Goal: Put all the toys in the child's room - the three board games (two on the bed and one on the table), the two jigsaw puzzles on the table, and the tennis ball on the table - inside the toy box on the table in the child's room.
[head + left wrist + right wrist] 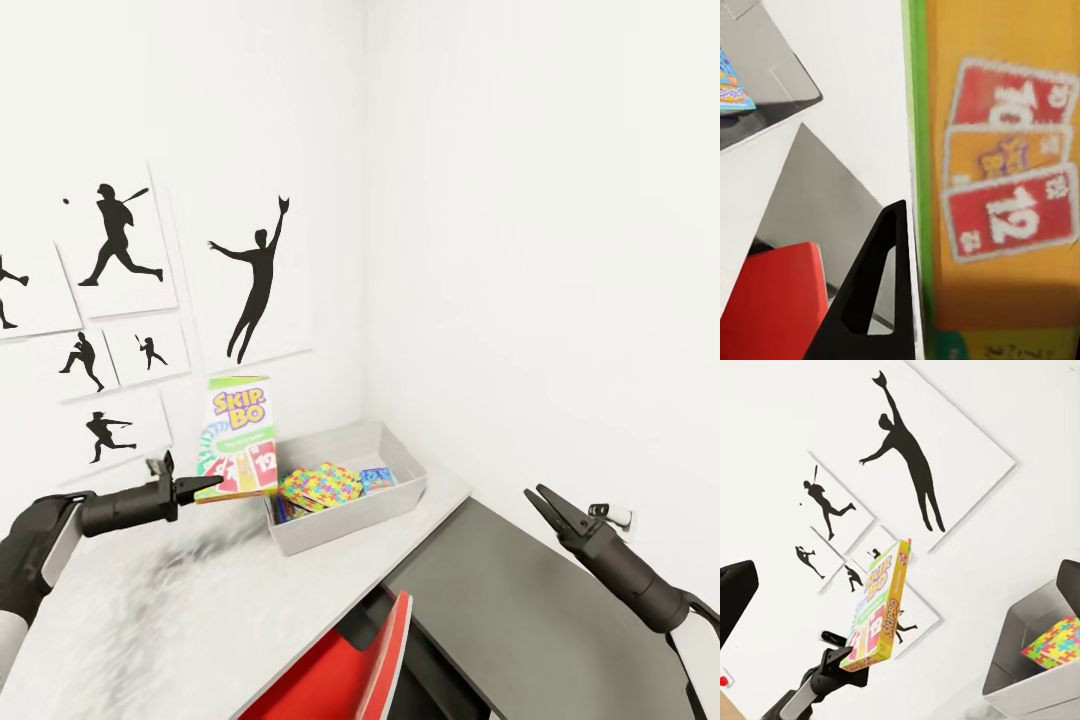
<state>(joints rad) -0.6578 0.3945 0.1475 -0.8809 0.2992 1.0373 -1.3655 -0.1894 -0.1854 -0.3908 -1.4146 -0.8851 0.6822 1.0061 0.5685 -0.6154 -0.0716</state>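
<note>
Your left gripper is pinched on the lower edge of the Skip-Bo box, holding it upright in the air just beside the toy box, on the side nearer the wall prints. The box's printed face with its red and yellow cards looks toward you, and its bottom corner hangs just above the pale table, close to the toy box's near corner but not over the opening. From your left wrist camera one black finger lies flat along the green edge of the Skip-Bo box, with the toy box's grey wall off to one side.

Inside the toy box you have a jigsaw puzzle, tilted and leaning across the middle, and the smaller blue board game just beside it toward the far wall corner. I cannot tell whether a second puzzle lies beneath the first.

Your right gripper hovers with its fingers spread and nothing between them, well apart from the toy box, over the lower dark grey top that joins the table. A red chair back stands below the table edge, between your arms. From your right wrist camera the Skip-Bo box shows edge-on, tilted, gripped at its lower end, with the toy box and the puzzle off to its side.
</note>
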